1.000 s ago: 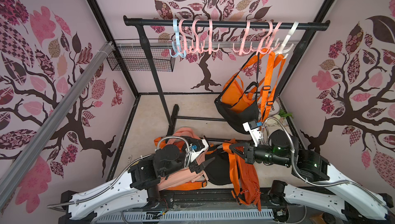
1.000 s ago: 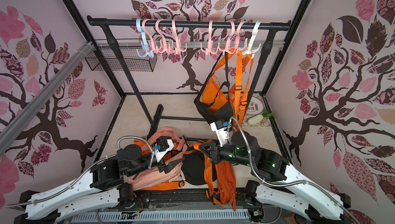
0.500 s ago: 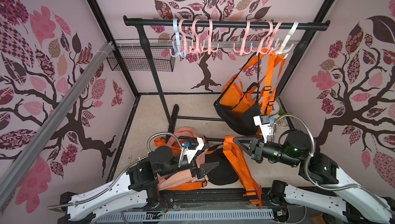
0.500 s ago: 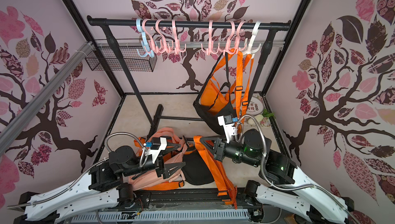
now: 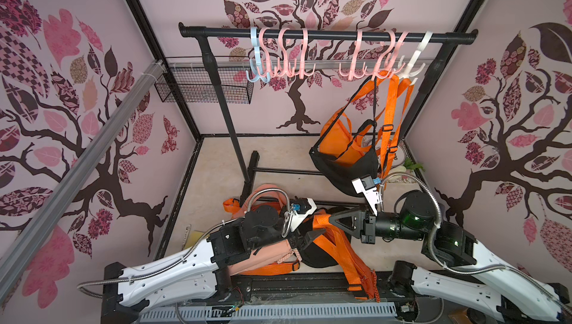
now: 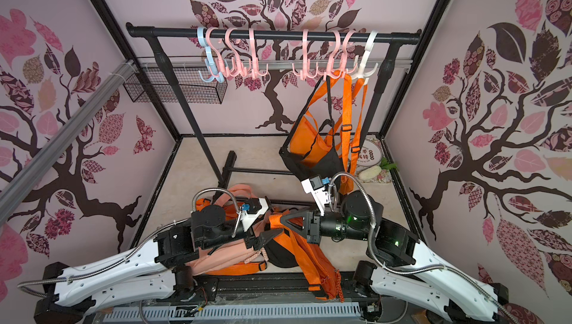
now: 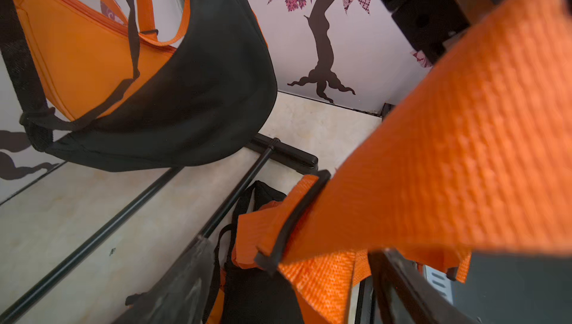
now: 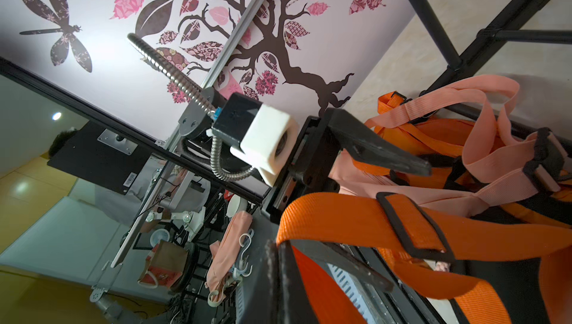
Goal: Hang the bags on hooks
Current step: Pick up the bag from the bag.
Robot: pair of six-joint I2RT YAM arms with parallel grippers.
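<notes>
"Since half a second back, what's moved nearest the arms?"

"The right pincer (image 5: 330, 218) sits higher, its arm swung back leftward, still clamped on the ribbed orange strap (image 5: 337, 245). The left pincer (image 5: 309, 237) gapes wide around that webbing, not pinching it."

"And the bag (image 5: 315, 257)?"

"Black-bodied, slumped on the beige worktop (image 5: 216, 183) against a peach bag (image 5: 266, 254). Beyond them, a crescent-shaped orange-and-black bag (image 5: 343, 167) dangles from curved plastic hooks (image 5: 416, 59) on the black tubular rail (image 5: 328, 33)."

White arms (image 5: 173, 271), black wrists (image 5: 263, 223), seemingly steel conduits (image 5: 269, 188).
</notes>
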